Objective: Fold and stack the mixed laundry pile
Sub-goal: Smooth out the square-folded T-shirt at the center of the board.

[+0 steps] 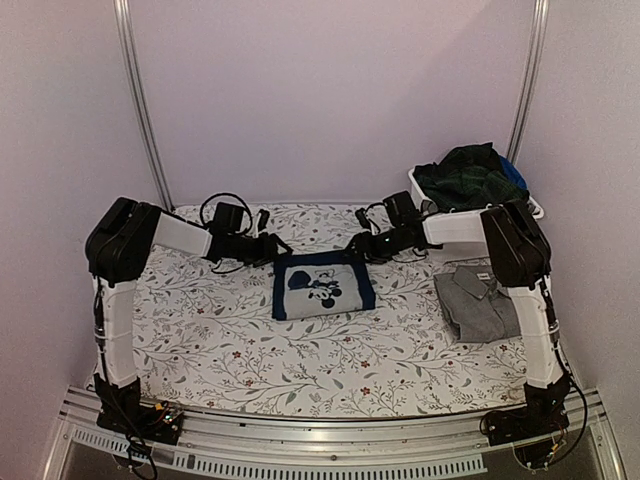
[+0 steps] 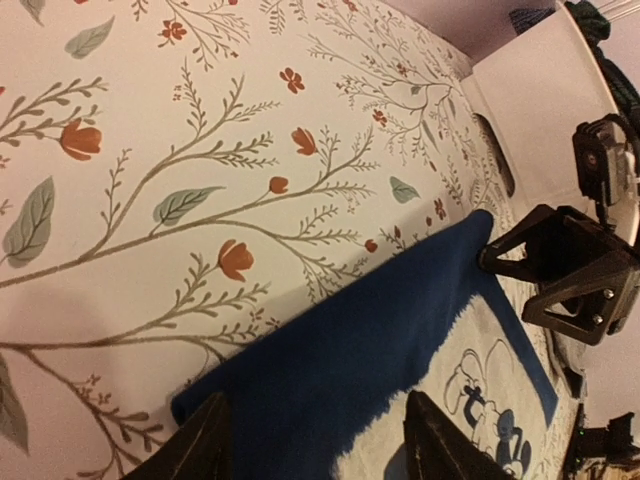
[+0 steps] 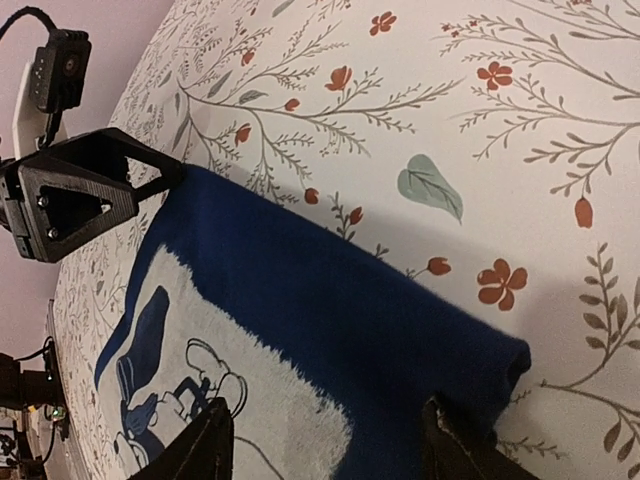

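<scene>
A folded navy blue garment [image 1: 322,285] with a white cartoon-print panel lies flat in the middle of the table. My left gripper [image 1: 272,250] hovers at its far left corner and my right gripper [image 1: 362,245] at its far right corner. In the left wrist view the left gripper [image 2: 315,450] is open, and the navy cloth [image 2: 380,340] lies flat under the gap. The right gripper [image 3: 325,450] is open too, straddling the navy cloth [image 3: 340,310]. A folded grey garment [image 1: 480,300] lies at the right. A dark green plaid garment [image 1: 470,175] fills the bin.
The white plastic bin [image 1: 428,200] stands at the back right corner, its wall [image 2: 530,100] close behind the right arm. The floral table cloth [image 1: 220,330] covers the table. The two grippers face each other across the garment's far edge, the right gripper's body [image 2: 570,270] near the left.
</scene>
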### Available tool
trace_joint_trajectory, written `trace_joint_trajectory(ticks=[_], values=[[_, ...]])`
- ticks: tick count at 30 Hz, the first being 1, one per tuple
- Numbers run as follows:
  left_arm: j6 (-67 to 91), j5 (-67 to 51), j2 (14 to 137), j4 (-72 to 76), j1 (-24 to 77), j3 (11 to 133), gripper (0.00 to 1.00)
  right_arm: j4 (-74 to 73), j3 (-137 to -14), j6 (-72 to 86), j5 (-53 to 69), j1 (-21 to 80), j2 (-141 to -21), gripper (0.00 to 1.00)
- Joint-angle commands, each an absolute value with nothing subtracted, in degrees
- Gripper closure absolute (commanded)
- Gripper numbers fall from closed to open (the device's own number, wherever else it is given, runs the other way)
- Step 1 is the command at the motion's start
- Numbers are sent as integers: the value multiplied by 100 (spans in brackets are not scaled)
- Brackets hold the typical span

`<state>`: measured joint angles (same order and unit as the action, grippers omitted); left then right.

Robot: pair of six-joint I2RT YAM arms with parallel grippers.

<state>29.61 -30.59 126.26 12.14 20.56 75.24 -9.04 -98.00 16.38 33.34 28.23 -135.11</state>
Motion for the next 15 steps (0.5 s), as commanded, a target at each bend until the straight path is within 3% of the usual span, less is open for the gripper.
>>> trace_joint_trajectory(ticks=[1,8,15], values=[[2763,-2964,11434,1161,2179,6953,40,-906,-9234,1473,3657,3019,-12167,34],[3024,-3291,10610,1611,3026,5867,40,23,-7597,2053,4295,3321,-11140,36],[3422,-3551,11182,2441,3576,5468,40,884,-6973,2613,4578,3660,-11531,39]])
